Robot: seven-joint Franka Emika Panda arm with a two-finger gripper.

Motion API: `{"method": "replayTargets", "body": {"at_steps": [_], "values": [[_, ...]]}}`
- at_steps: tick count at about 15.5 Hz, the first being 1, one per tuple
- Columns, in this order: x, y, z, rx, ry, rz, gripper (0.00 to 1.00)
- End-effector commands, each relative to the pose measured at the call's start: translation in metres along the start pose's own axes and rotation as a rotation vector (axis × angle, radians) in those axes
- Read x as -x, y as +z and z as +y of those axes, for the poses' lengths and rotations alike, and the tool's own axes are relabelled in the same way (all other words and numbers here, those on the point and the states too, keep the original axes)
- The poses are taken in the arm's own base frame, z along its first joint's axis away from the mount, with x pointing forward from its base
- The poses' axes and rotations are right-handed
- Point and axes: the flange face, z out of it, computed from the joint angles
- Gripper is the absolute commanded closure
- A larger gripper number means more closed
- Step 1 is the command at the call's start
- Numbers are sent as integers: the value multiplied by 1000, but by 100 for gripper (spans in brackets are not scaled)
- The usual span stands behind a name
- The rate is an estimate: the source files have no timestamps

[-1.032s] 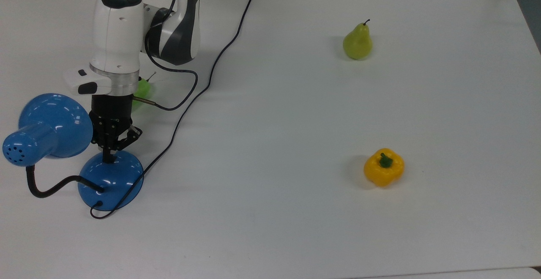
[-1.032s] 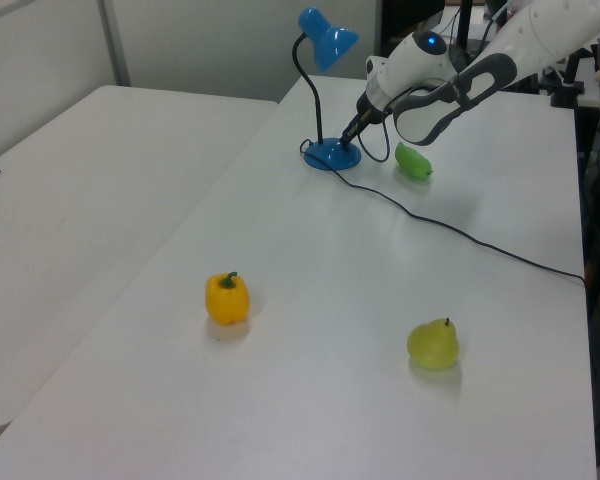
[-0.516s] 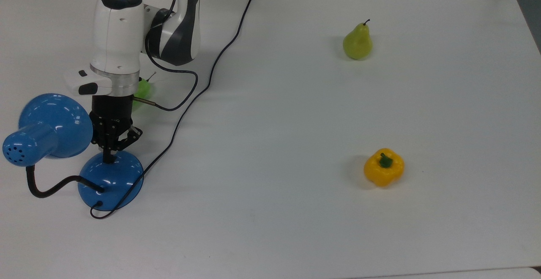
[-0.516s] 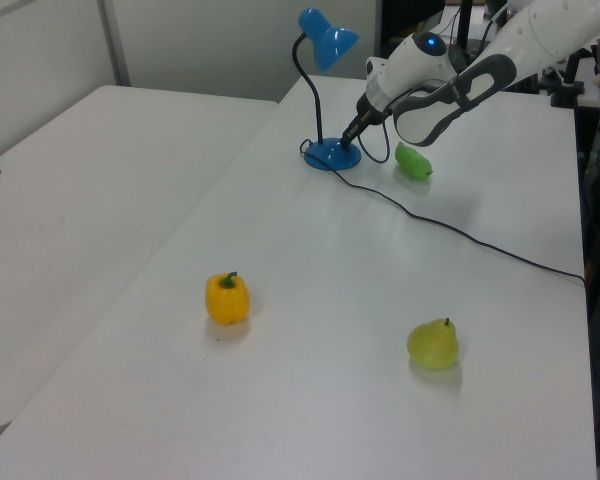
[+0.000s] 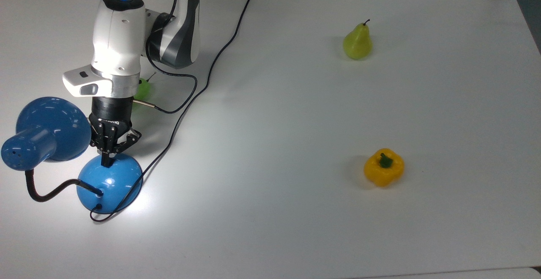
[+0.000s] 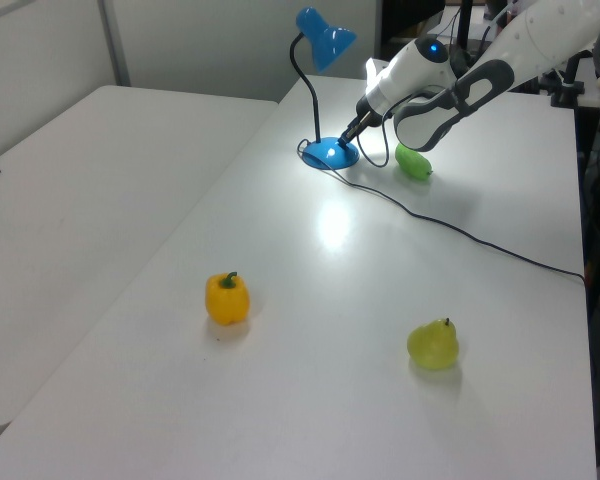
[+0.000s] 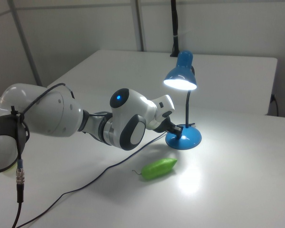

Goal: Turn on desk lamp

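The blue desk lamp [image 5: 50,129] stands at the top view's lower left on its round domed base [image 5: 110,181], black gooseneck curving up from it. Its shade [image 7: 181,76] glows in the right view and throws a bright patch on the table. My gripper [image 5: 106,160] is shut, fingers together, and its tip rests on the top of the base, nearest the arm. In the left view the gripper [image 6: 348,135] touches the base [image 6: 330,153] from the right, under the shade [image 6: 325,25]. The switch is hidden under the fingertips.
A long green vegetable [image 7: 157,168] lies just beside the lamp base, under my arm. The black cord [image 5: 211,67] runs across the table from the base. A green pear [image 5: 357,42] and a yellow bell pepper [image 5: 383,167] sit far off at the top view's right.
The lamp has come on: light now falls on the table near the base. The shade has swung slightly to the top view's left. My gripper tip stays on the base.
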Motion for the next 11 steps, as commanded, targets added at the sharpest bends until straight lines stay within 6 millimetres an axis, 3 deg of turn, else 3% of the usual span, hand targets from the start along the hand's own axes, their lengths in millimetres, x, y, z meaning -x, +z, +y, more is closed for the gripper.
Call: {"method": "replayTargets", "body": {"at_steps": [1,5,8,11], "values": [[21,15,1,1,-27,-33,100],[9,-34,0,-12,-12,-20,100],[0,-60,-4,-27,-8,-119,99],[-6,-83,-4,-37,-8,-258,73]]}}
